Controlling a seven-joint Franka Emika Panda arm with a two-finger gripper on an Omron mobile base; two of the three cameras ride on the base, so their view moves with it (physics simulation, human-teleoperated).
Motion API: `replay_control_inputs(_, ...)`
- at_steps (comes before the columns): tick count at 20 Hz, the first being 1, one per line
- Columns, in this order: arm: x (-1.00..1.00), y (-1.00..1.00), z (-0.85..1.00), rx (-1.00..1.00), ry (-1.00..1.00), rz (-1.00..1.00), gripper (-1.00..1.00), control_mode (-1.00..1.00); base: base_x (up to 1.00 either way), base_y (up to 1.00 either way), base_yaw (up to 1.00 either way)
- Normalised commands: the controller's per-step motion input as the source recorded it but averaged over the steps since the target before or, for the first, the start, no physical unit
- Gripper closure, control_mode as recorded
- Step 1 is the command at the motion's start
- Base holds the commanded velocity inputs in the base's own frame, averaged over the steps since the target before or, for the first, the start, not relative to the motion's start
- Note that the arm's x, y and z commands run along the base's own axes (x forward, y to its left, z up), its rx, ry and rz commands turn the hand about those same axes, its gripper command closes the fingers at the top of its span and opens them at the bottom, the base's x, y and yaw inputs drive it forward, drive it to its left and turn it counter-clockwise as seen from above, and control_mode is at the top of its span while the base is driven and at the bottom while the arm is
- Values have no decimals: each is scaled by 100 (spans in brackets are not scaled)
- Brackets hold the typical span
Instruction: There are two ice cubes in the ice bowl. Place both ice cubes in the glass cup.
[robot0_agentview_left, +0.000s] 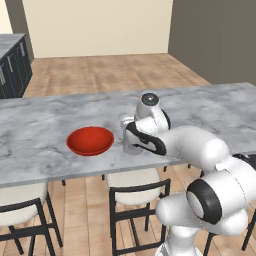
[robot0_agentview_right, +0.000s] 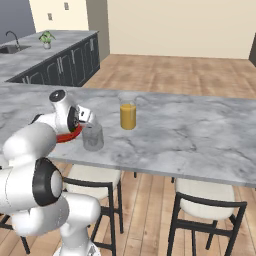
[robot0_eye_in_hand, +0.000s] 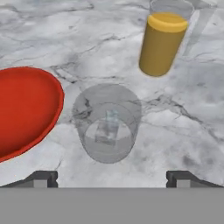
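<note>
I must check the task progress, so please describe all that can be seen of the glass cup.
The glass cup is a short, straight-sided tumbler of clear greyish glass, standing upright on the marble counter. It stands beside the red bowl, with a small gap between them, and nearer than the orange cup. Inside, at the bottom, lies a pale ice cube; whether there is a second cannot be told. The open gripper hovers above it without touching.

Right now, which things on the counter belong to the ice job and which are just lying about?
Job:
- glass cup, pale ice cube visible inside
- red ice bowl, beside the cup
- gripper, open above the cup

Lying about:
- yellow-orange cup, behind the glass cup
- potted plant, by the sink
</note>
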Motion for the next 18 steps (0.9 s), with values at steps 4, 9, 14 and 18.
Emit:
replay_control_inputs(4, -96, 15, 32, -3, -28, -2, -100, -100, 0, 0, 0)
replay_control_inputs(9, 0, 0, 0, 0, 3, 0, -100, -100, 0, 0, 0)
replay_control_inputs(14, -60, 46, 24, -1, 0, 1, -100, -100, 0, 0, 0)
replay_control_inputs(18, -41, 29, 10, -1, -5, 0, -100, -100, 0, 0, 0)
